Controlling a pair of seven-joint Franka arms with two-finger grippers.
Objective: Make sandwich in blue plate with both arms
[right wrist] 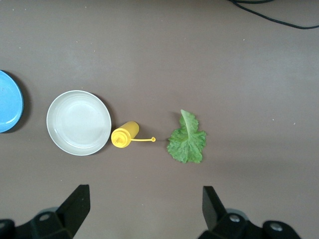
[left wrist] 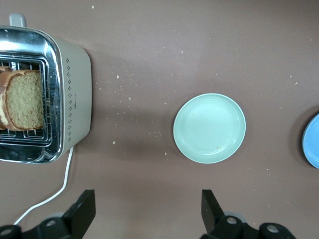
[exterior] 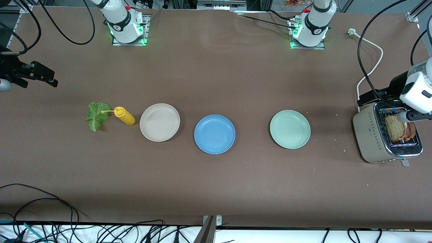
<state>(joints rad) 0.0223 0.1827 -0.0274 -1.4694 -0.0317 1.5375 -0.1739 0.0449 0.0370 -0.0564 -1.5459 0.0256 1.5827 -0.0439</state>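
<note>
Round matte blue plate [exterior: 214, 134] sits empty mid-table, between the beige plate [exterior: 159, 122] and the pale green plate [exterior: 290, 129]. Two brown whole-grain bread slices [exterior: 398, 129] stand in the silver toaster [exterior: 373, 136] at the left arm's end. Left gripper [left wrist: 147, 209], jaws wide and empty, hangs over bare table beside the toaster, clearly the closer arm. Ruffled green lettuce leaf [right wrist: 187, 139] lies under the right gripper [right wrist: 144, 209], also wide open and empty.

The table [exterior: 216, 77] is plain brown. On it are a blue plate [exterior: 214, 134], a beige plate [exterior: 159, 122], a pale green plate [exterior: 290, 129], a yellow bottle [exterior: 124, 115] and a green lettuce leaf [exterior: 97, 115]. Brown speckled bread [exterior: 395, 128] sits in a silver toaster [exterior: 371, 135].
</note>
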